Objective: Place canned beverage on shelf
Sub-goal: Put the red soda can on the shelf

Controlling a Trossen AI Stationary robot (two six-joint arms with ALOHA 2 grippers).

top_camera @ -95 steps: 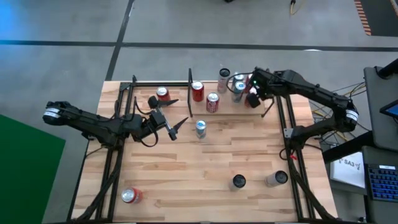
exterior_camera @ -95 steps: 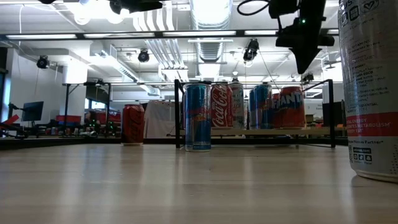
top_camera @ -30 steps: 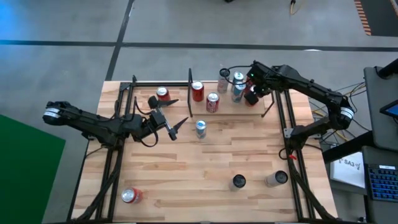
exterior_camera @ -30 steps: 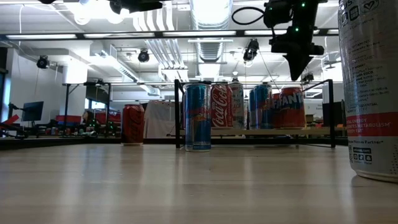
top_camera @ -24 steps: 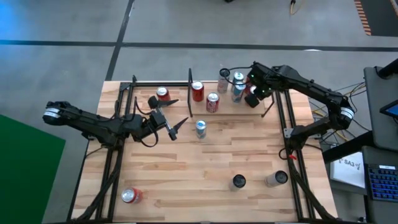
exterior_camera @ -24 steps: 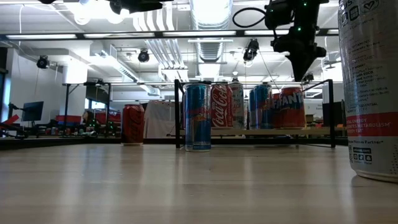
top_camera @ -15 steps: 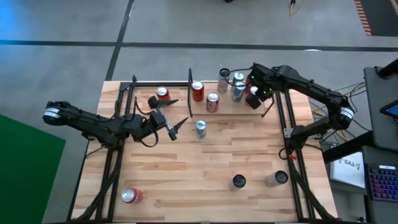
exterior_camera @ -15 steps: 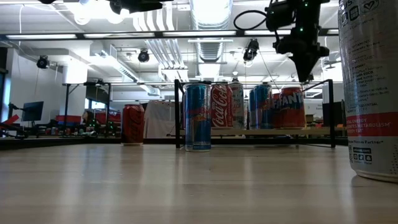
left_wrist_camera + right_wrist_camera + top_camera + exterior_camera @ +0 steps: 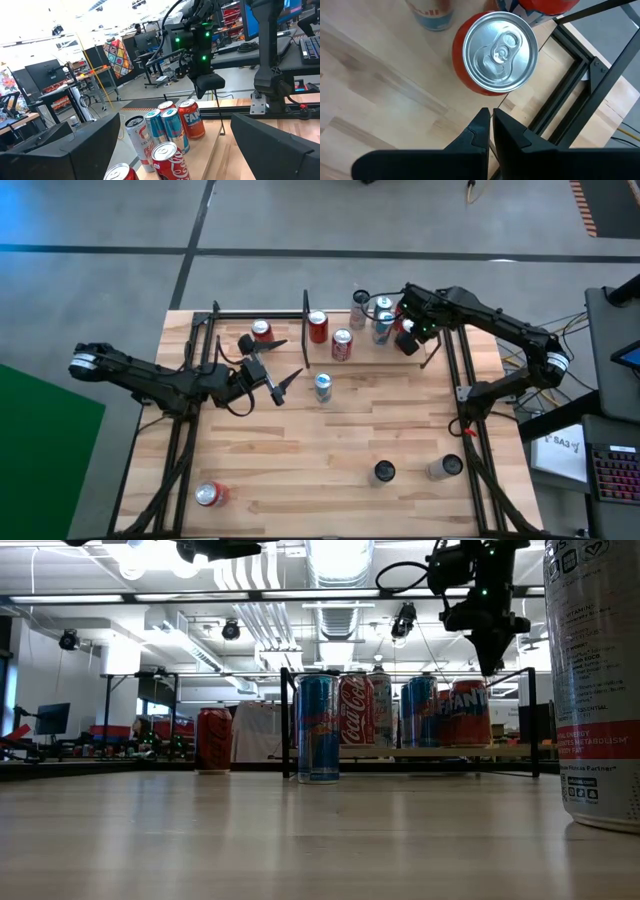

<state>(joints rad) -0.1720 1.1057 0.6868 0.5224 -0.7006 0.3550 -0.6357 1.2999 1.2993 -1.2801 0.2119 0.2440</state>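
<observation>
Shelf [image 9: 425, 350] holds seven cans; right claw [image 9: 491, 131] closed, empty, above orange can [image 9: 495, 52].

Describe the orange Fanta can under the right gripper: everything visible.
The Fanta can is an orange-red aluminium can with blue-and-white lettering and a silver top whose pull tab is intact, so it looks unopened. It stands upright on the shelf near its right-hand end, close to the black corner post, with blue-and-silver cans right beside it. The right gripper hangs above it, shut, not touching it. Nothing rests on the can.
</observation>
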